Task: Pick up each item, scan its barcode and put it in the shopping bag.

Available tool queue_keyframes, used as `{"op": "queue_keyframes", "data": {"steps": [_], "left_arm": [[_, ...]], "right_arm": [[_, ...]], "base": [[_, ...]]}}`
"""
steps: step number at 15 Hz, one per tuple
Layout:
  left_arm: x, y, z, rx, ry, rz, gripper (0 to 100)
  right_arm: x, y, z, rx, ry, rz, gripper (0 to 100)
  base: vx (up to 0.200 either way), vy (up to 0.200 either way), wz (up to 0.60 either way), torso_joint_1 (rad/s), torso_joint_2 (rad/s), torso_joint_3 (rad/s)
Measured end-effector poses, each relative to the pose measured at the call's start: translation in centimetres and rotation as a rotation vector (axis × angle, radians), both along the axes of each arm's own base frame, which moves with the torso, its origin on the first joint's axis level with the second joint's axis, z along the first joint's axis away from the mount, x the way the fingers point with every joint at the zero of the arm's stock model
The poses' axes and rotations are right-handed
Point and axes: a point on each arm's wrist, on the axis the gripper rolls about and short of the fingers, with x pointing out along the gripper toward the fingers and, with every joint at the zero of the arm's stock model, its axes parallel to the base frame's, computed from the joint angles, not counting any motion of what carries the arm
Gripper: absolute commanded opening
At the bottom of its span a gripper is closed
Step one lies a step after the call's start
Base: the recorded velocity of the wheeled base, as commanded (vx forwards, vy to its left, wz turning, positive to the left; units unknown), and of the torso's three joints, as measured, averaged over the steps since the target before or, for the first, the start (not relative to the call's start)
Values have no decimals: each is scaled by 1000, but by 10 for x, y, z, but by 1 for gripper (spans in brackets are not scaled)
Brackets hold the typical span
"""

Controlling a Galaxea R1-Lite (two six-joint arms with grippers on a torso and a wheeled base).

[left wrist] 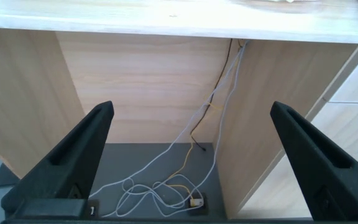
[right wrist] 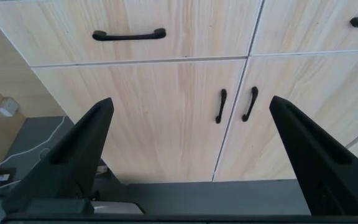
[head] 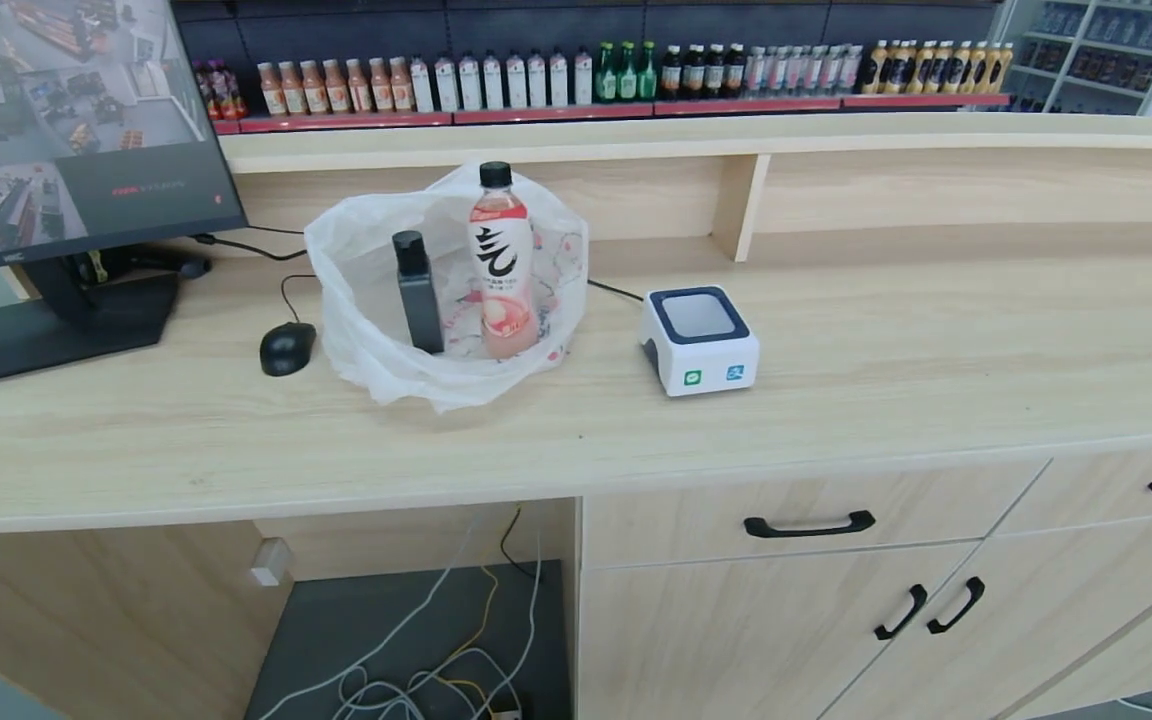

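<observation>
White plastic shopping bag (head: 356,250) stands open on the tabletop (head: 886,360), between the mouse (head: 287,348) and the scanner (head: 699,340). Two items upright inside it: pink drink bottle (head: 502,270) with black cap, dark bottle (head: 419,295) just beside it, on the mouse side. Left hand (left wrist: 192,107) low, below the tabletop edge, fingers spread wide, gripping nothing, facing the cable recess. Right hand (right wrist: 191,101) likewise low, fingers wide apart, empty, facing the cabinet doors (right wrist: 166,124).

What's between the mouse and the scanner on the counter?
The white shopping bag, with a pink bottle and a dark bottle standing in it. The head view shows it.
</observation>
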Motion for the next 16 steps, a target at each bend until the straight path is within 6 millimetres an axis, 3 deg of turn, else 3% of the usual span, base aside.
{"op": "queue_keyframes", "data": {"steps": [5, 16], "left_arm": [[0, 0, 0, 0, 0, 0, 100], [0, 0, 0, 3, 0, 0, 100]], "right_arm": [[0, 0, 0, 0, 0, -1, 100], [0, 0, 0, -3, 2, 0, 100]], "base": [[0, -200, 0, 1, 4, 3], [0, 0, 0, 0, 0, 0]]}}
